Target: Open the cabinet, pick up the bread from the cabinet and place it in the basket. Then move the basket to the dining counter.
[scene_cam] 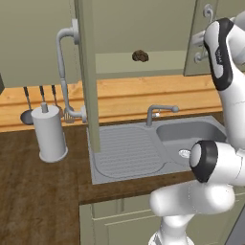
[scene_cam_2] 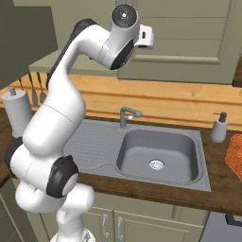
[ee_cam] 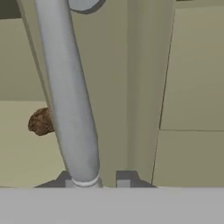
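Where the bread (scene_cam: pixel 140 56) is concerned, it lies on the pale shelf inside the cabinet (scene_cam: pixel 143 28), toward the back and apart from the side walls. In the hand view it is seen as a small dark brown lump (ee_cam: pixel 40 121), partly hidden behind a grey bar handle (ee_cam: pixel 72 100) that crosses in front of it.

One cabinet door (scene_cam: pixel 88 72) is swung out and seen nearly edge-on in the left base view, its curved handle (scene_cam: pixel 62 72) projecting to the left. A second door (scene_cam: pixel 198 19) at the right of the opening is met by the gripper (scene_cam: pixel 201 40) at its handle.

In the hand view the gripper (ee_cam: pixel 96 179) is set astride the bar, one fingertip (ee_cam: pixel 65 180) against the bar's side and the other fingertip (ee_cam: pixel 127 177) just beside it with a thin gap showing. Whether the bar is actually clamped cannot be told.

Below the cabinet a grey steel sink (scene_cam_2: pixel 156 151) with its faucet (scene_cam_2: pixel 126 115) is set into the dark wood worktop (scene_cam: pixel 38 201). A soap dispenser (scene_cam_2: pixel 219 127) stands right of the sink, and beyond it a corner of the orange basket (scene_cam_2: pixel 234 156) is seen resting on the worktop at the picture's edge. Left of the sink a paper towel roll (scene_cam: pixel 48 134) stands upright, with utensils (scene_cam: pixel 28 107) hung behind it.
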Robot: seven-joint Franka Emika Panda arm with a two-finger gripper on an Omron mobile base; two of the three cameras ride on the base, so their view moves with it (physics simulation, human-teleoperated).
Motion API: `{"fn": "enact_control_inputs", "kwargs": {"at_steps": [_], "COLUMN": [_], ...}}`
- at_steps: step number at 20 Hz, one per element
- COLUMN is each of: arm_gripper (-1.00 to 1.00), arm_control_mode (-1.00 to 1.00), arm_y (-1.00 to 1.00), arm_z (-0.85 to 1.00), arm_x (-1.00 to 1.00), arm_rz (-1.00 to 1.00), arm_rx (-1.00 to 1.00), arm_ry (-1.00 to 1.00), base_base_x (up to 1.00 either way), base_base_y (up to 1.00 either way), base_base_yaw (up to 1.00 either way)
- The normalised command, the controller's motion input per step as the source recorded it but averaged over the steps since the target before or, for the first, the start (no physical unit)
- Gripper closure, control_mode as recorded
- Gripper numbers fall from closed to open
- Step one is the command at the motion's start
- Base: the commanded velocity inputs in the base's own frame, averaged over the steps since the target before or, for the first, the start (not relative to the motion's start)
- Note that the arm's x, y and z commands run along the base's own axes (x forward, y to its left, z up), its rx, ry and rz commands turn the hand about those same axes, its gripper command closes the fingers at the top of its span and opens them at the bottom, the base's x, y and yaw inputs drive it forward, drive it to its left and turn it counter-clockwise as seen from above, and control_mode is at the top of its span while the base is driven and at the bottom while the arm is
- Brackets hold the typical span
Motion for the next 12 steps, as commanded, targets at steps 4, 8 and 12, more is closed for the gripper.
{"fn": "enact_control_inputs", "kwargs": {"at_steps": [4,8,12], "arm_gripper": [1.00,1.00,1.00], "arm_control_mode": [-1.00,-1.00,-1.00], "arm_y": [-0.42,-0.63,-0.60], "arm_z": [0.05,0.15,0.22], "arm_x": [-0.91,-1.00,-1.00], "arm_rz": [0.00,0.00,0.00], "arm_rx": [0.00,0.00,0.00], "arm_ry": [0.00,0.00,0.00], "base_base_x": [0.00,0.00,0.00], "base_base_y": [0.00,0.00,0.00], "base_base_yaw": [0.00,0.00,0.00]}}
